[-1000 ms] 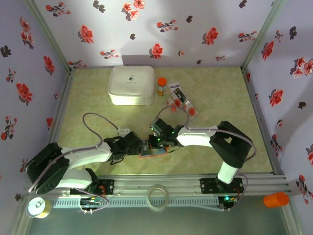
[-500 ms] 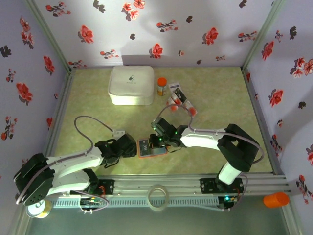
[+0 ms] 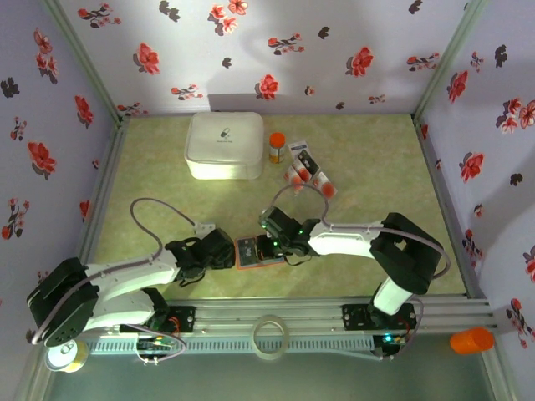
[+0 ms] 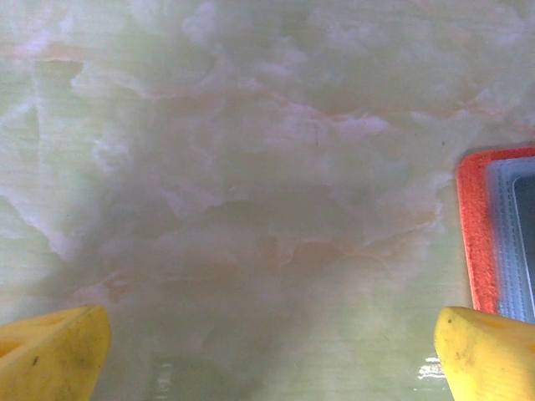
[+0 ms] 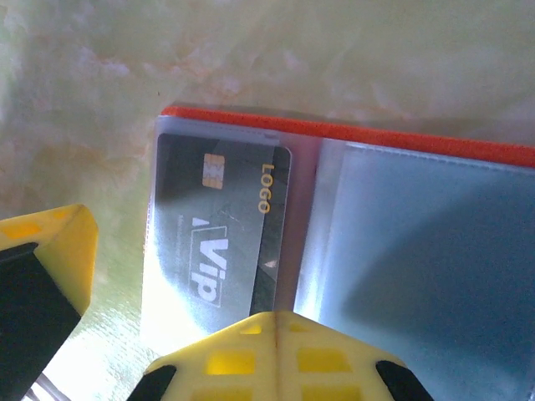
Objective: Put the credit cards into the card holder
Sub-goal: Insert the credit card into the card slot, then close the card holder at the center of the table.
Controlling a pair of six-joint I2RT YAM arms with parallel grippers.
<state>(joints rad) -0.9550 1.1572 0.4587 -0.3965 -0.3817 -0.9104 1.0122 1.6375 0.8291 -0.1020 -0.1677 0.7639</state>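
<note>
The orange-red card holder lies open on the green tabletop near the front, between the two grippers. In the right wrist view its clear pale-blue pockets face up, and a dark card printed "Vip" and "LOGO" sits in the left pocket. My right gripper grips the holder, almost shut, one yellow finger above the fold. My left gripper stands open just left of the holder's edge, holding nothing. More cards, pale with red blotches, lie farther back.
A big white rounded box stands at the back left, with an orange-capped bottle beside it. A tape ring rests on the front rail. Floral walls close in the table on three sides.
My left gripper has pulled back to the left, off the holder, and now rests beside it. The right gripper has stayed over the holder with only a slight shift.
</note>
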